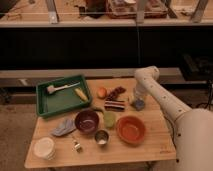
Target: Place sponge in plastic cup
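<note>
Sponge (138, 104), a bluish-grey block, lies flat on the table (160, 137) at the right of centre in the frame. It is not in any cup, so the task's main step is not done.

The gripper (136, 98) is directly above the sponge, at or very near its top. Whether it has closed on the sponge or is only poised over it cannot be told. The white arm (160, 97) rises from there to an elbow near the table's far edge, then slopes down to the robot's body at lower right.

Just left of the sponge lies a dark striped slice of layer cake. Beyond it, toward the top, are an orange fruit (102, 92) and some dark red pieces (118, 91).

The likely target is the pale green cup (109, 119), which stands upright down and left of the sponge. It sits between the purple bowl (87, 121) and the orange bowl (130, 129), close to both. A small metal cup (101, 137) stands just below it. A white container (44, 148) at lower left could also be a plastic cup, though the green one seems the better fit.

What is left, by my reading:
- secure and lift the sponge
- carry it past the cake to the cup
- drop it into the cup without clipping the bowls on either side
</note>
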You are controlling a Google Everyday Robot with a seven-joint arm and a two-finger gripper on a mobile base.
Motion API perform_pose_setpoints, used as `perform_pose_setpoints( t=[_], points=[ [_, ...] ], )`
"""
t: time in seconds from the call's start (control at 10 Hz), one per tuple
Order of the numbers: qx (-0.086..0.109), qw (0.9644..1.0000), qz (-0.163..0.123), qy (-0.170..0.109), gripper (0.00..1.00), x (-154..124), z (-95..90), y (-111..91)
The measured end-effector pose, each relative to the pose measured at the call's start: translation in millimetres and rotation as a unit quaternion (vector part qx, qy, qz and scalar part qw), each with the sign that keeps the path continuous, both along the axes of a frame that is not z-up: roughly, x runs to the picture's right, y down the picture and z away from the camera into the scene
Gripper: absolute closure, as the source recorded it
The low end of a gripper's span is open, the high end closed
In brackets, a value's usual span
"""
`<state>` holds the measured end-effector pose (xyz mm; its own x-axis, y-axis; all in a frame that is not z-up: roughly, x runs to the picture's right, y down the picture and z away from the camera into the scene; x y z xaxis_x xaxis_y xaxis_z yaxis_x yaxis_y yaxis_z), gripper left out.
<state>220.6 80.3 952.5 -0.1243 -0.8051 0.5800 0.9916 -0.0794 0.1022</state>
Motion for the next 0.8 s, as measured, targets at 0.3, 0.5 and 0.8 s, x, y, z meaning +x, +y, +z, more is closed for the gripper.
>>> perform_pose_setpoints(
  t=[0.3,0.5,0.8],
  points=[
    [0.013,0.9998,-0.007,-0.011,0.74,-11.7,-13.6,-9.5],
    [0.037,0.9986,-0.02,-0.032,0.74,-38.3,-38.4,-37.0],
    [0.058,0.9938,-0.044,-0.084,0.74,-105.5,-84.0,-82.1]
  ],
)
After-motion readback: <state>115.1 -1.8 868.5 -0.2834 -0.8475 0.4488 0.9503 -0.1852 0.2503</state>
